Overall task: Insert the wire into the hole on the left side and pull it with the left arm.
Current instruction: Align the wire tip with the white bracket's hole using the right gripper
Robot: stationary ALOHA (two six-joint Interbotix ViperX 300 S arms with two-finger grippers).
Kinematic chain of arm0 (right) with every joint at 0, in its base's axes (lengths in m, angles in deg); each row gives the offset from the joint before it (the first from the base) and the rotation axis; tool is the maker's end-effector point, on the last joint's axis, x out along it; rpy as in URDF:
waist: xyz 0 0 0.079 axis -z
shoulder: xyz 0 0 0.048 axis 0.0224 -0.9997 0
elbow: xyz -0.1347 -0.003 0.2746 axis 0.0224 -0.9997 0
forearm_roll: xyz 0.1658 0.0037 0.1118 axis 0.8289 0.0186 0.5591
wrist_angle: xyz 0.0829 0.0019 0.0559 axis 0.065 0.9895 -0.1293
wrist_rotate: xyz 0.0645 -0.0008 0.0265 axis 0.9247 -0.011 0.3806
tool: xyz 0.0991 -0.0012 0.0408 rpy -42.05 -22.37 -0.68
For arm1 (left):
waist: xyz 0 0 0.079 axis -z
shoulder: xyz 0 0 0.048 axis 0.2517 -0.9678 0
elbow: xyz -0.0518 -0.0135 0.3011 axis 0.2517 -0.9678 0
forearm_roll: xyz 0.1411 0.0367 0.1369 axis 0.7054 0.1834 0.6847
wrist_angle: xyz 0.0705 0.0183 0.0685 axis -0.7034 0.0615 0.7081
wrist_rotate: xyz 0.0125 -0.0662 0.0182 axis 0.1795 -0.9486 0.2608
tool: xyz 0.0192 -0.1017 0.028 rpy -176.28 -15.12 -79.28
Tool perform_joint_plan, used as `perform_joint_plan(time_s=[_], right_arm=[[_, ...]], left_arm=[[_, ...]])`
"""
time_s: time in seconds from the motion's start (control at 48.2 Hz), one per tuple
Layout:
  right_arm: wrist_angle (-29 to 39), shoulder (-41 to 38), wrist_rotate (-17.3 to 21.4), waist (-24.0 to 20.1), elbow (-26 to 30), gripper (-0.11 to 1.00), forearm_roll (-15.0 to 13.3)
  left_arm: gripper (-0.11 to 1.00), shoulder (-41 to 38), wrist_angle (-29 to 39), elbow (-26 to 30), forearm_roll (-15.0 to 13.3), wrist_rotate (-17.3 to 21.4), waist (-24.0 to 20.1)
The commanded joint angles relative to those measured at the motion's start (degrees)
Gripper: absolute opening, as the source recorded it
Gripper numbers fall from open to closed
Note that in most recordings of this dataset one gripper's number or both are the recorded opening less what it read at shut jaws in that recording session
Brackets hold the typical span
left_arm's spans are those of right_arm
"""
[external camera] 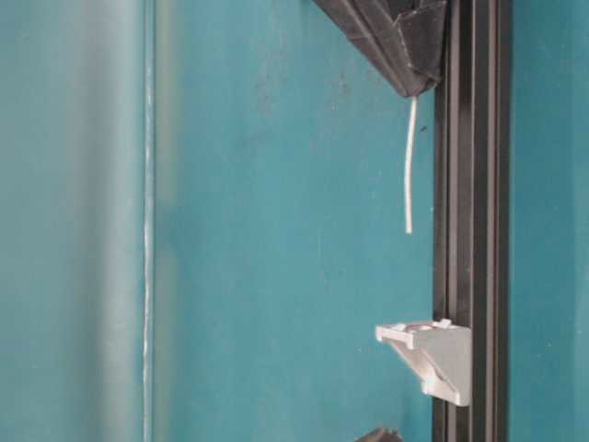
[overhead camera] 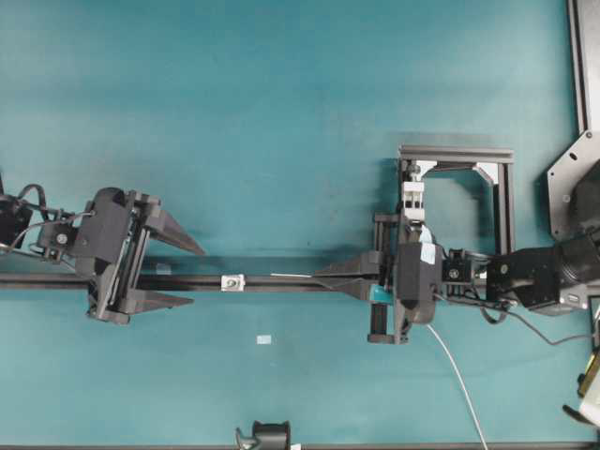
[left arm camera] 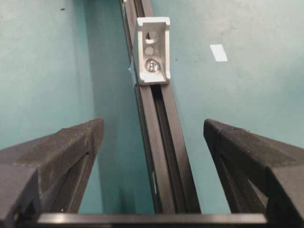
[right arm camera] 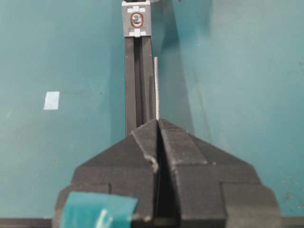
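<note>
The wire (right arm camera: pixel 156 88) is thin, pale and finely ribbed; the right gripper (right arm camera: pixel 157 122) fingers are pinched shut on it (tip free, at 12 o'clock). The left wrist view shows the hole (left arm camera: pixel 150 35) in the silver bracket (left arm camera: pixel 153 50). The left gripper (left arm camera: pixel 152 137) fingers stand wide apart, empty, astride the black grooved rail (left arm camera: pixel 164 156)

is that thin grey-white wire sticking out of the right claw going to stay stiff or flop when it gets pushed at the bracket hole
Probably fairly stiff over this short length: the thin grey-white wire juts nearly straight from the shut right claw, with only a slight bow. Being so thin, it may buckle if its tip misses the hole in the small silver-white bracket. The long tail behind curves loosely, so likely floppy there.
</note>
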Motion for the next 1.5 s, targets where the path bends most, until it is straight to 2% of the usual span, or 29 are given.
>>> perform_joint_plan(time_s=[0.0, 1.017, 1.474], right_arm=[[-0.70, 0.53, -0.09, -0.18, 0.70, 0.02, 0.09], [-2.37, -2.99, -0.79, -0.18, 2.81, 0.02, -0.18], [-2.72, -2.99, -0.88, -0.09, 3.08, 0.02, -1.58]], left_arm=[[0.70, 0.53, -0.53, 0.70, -0.09, 0.00, 0.26], [0.70, 0.44, -0.53, 0.70, -0.09, 0.26, -0.18], [0.70, 0.44, -0.53, 0.70, 0.00, 0.26, -0.18]])
